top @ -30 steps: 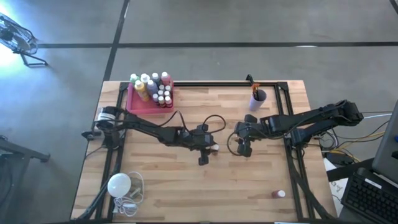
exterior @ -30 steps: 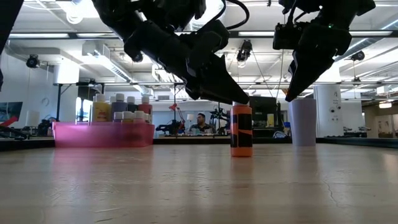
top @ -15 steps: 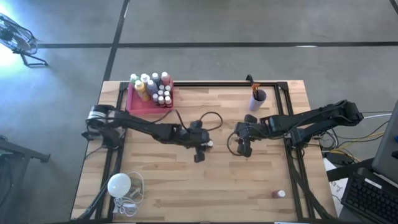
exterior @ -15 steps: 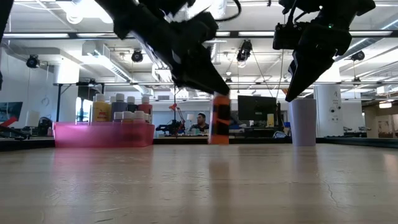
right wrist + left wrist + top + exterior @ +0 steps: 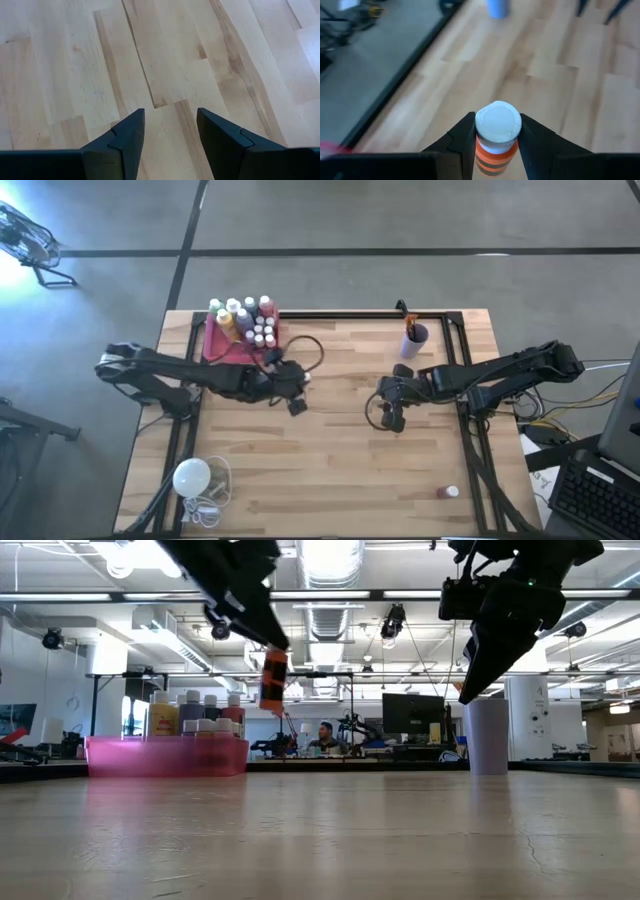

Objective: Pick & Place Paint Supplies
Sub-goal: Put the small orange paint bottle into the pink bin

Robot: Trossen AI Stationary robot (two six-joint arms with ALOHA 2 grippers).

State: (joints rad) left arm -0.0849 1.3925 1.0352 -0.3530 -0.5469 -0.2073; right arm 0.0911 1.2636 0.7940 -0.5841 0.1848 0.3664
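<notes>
An orange bottle (image 5: 496, 145) with a white cap is clamped between the jaws of the left gripper (image 5: 296, 393) and is held in the air above the wooden surface (image 5: 340, 470), just beside the pink tray (image 5: 222, 348). In the tray, many white-capped bottles (image 5: 250, 322) are stood together. The right gripper (image 5: 166, 131) is held over bare wood near the middle of the surface, its jaws apart and nothing between them. A small bottle (image 5: 446, 492) is lying near the right front corner, and a cup (image 5: 416, 334) holding a brush is stood by the far edge.
</notes>
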